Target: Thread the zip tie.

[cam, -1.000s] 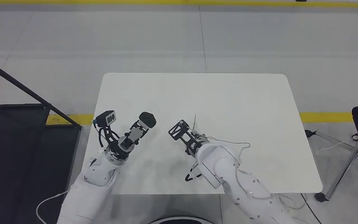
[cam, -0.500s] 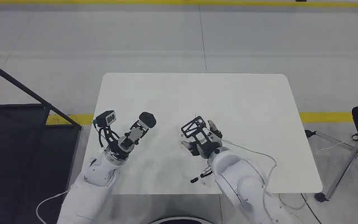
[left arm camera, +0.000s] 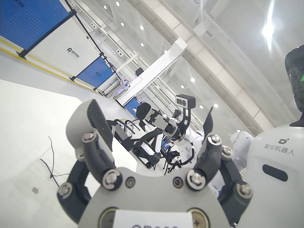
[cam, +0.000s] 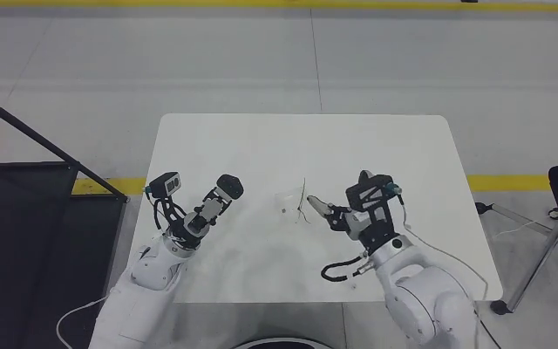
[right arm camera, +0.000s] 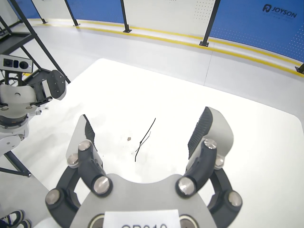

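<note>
I see the zip tie (cam: 302,202) lying loose on the white table (cam: 392,148), near its middle and between my two arms. The right gripper (right arm camera: 144,116) hangs just beside it above the tabletop, fingers spread wide and holding nothing; from its wrist camera the tie lies between them. The left gripper (left arm camera: 151,106) sits well apart, tilted upward, likewise spread and empty. A small brown speck (right arm camera: 129,139) lies near the tie.
</note>
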